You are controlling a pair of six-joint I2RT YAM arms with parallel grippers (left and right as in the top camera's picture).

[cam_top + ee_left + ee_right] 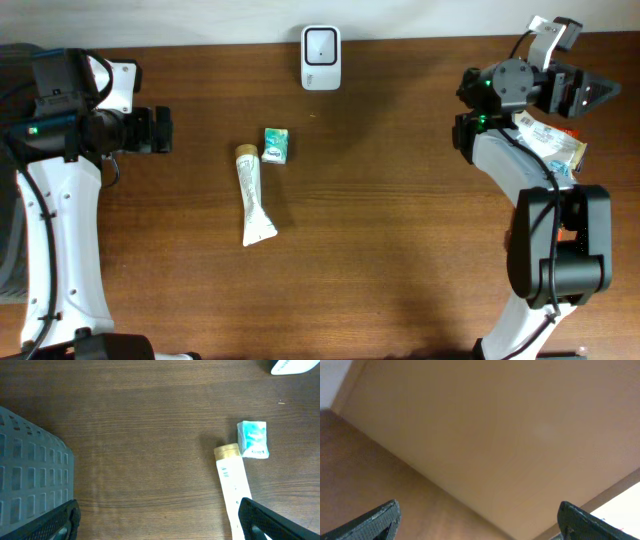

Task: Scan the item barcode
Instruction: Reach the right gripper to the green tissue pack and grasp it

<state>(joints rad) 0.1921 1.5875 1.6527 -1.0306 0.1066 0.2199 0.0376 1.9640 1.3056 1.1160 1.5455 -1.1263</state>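
Note:
A white barcode scanner (321, 57) stands at the table's far edge, and its corner shows in the left wrist view (295, 365). A white tube with a tan cap (253, 197) (232, 480) lies mid-table. A small teal packet (276, 145) (253, 439) rests beside the cap. My left gripper (160, 130) (160, 525) hovers open to the left of both, holding nothing. My right gripper (598, 90) (480, 525) is at the far right, open and empty, facing a plain tan surface.
A pile of white and orange packets (553, 143) lies under the right arm at the table's right end. A grey perforated basket (30, 470) sits at the left edge, close to my left gripper.

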